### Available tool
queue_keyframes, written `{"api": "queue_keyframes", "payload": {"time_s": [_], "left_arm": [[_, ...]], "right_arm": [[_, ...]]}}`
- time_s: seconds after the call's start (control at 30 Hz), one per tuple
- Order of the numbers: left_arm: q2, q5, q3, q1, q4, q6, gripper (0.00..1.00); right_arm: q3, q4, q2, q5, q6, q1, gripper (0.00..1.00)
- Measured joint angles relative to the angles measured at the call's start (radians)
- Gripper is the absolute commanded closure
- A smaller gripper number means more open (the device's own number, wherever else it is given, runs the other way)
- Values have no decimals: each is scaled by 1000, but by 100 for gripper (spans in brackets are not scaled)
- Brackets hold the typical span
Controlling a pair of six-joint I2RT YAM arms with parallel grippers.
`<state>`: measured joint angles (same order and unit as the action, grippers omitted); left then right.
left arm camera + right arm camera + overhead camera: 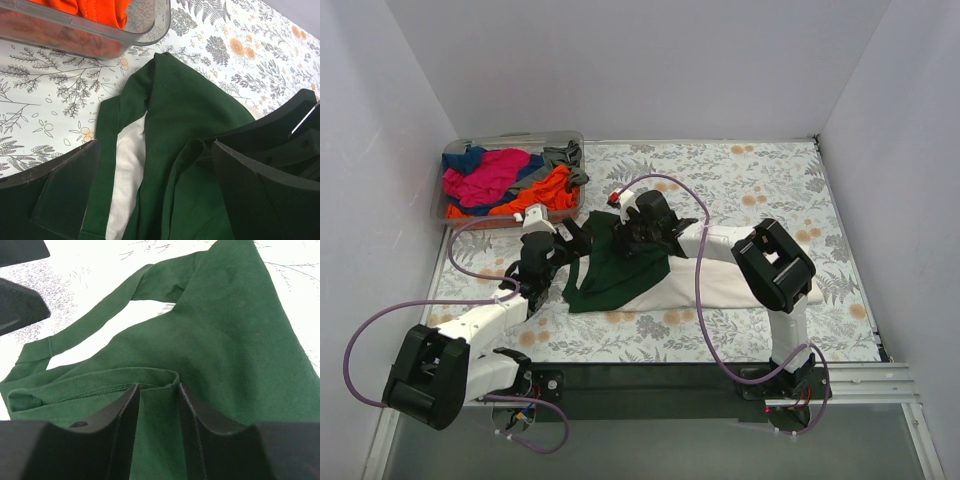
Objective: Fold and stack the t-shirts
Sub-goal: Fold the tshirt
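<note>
Now R gripper (157,390) closes on green-sleeved tee (235,330); L gripper (155,147) wide open over it.

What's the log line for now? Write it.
left gripper open over tee | right gripper closing on tee | other tees in bin

Viewed from my remote station, the t-shirt (190,115) is soft matt cloth, dark green beside cream, with a stitched hem. The left tool (155,200) is matt black plastic and its pads (250,200) are finely grained. The right tool (157,405) has the same dull black finish. The bin (150,30) is clear glossy plastic, holding other tees (490,175) of bright matt cloth. The tabletop (50,100) carries a matt floral print. The purple cables (697,300) look smooth and faintly shiny.
</note>
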<state>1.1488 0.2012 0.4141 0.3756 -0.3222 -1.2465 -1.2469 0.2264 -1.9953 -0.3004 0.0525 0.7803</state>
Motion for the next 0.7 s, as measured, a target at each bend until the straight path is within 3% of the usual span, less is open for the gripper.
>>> {"api": "queue_keyframes", "payload": {"time_s": [0.23,0.37,0.53,0.7], "left_arm": [[0,-4,0,-1,0,0,15],[-2,-4,-5,-1,0,-1,15],[-5,-4,-11,-1,0,-3,14],[-4,-9,-11,-8,-2,-3,14]], "right_arm": [[0,0,-1,-18,-1,1,73],[0,-3,-6,-25,-6,1,98],[14,-12,0,-27,-8,10,99],[119,-29,104,-27,-7,37,99]]}}
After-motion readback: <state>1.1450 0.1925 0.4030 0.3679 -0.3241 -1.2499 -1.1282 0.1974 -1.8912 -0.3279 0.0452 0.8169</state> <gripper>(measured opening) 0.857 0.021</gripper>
